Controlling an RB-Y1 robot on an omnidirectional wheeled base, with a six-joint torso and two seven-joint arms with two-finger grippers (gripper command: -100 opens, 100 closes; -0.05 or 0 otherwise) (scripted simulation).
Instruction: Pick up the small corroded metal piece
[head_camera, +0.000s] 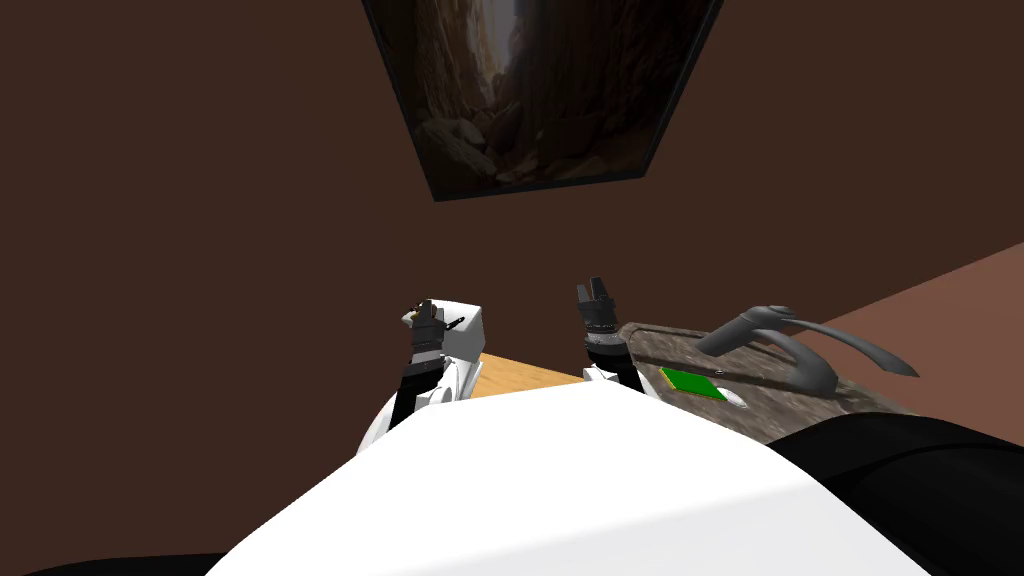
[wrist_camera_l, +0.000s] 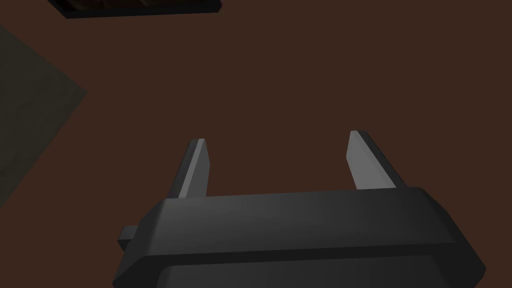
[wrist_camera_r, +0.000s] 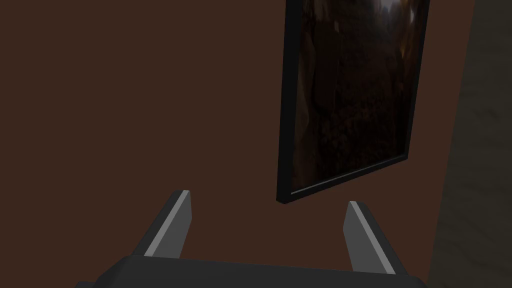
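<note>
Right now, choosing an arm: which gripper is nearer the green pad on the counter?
The right gripper, up beside the counter with the green pad; the left gripper is farther off, by the white box.

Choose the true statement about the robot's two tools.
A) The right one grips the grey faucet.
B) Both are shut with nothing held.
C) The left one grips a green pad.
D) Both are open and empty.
D: in their wrist views the left tool and the right tool each show their fingers standing far apart with nothing held between them.
</note>
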